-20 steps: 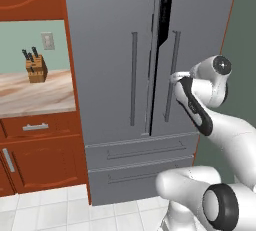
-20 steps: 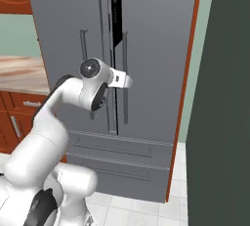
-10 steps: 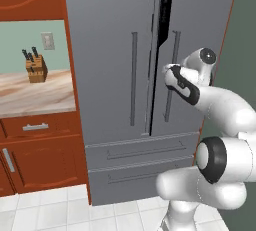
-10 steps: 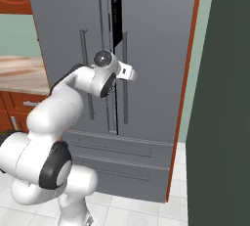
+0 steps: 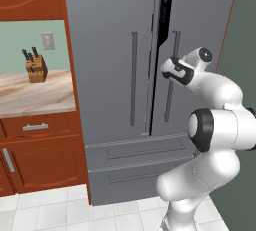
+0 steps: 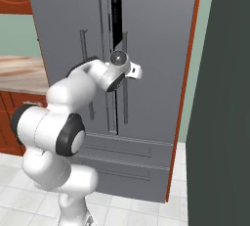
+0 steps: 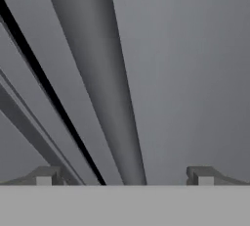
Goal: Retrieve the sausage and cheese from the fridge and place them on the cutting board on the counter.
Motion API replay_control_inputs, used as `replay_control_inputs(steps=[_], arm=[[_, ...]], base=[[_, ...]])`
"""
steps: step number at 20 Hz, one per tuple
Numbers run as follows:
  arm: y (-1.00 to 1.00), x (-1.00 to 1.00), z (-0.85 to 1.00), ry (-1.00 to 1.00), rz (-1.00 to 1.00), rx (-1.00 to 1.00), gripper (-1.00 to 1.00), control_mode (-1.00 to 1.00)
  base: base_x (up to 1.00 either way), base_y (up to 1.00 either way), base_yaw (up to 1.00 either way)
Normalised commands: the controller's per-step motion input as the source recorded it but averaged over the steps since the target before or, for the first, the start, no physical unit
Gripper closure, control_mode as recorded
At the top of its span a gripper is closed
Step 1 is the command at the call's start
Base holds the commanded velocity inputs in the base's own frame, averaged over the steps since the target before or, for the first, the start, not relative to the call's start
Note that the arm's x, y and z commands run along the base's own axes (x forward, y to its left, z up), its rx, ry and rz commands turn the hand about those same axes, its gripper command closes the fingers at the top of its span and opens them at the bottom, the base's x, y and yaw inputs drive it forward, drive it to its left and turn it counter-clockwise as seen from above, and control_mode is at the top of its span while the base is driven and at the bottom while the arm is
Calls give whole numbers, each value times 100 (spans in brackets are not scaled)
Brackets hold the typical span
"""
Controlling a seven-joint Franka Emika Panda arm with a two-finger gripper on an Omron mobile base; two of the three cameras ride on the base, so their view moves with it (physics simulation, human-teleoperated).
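The gripper (image 7: 124,175) is gaping wide in front of the fridge (image 5: 115,50) handle (image 7: 105,73), holding nothing, so everything is waiting.

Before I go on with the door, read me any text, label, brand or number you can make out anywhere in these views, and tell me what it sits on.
No readable text in any view.
The fridge doors carry no brand or label.
The dark strip at the top of the door seam shows faint pale marks, too small and blurred to read.
The wall plate above the counter is blank.
The knife block bears no lettering.
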Motion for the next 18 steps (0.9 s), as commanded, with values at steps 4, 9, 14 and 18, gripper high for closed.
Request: replay_control_inputs(steps=[4,9,14,18], arm=[[0,48,-25,0,2,1,-100,-100],[0,42,-22,0,1,2,-100,-100],[0,41,-28,2,1,1,100,-100],[0,10,-16,8,1,0,100,-100]], base=[[0,0,0],[0,0,0],[0,0,0],[0,0,0]])
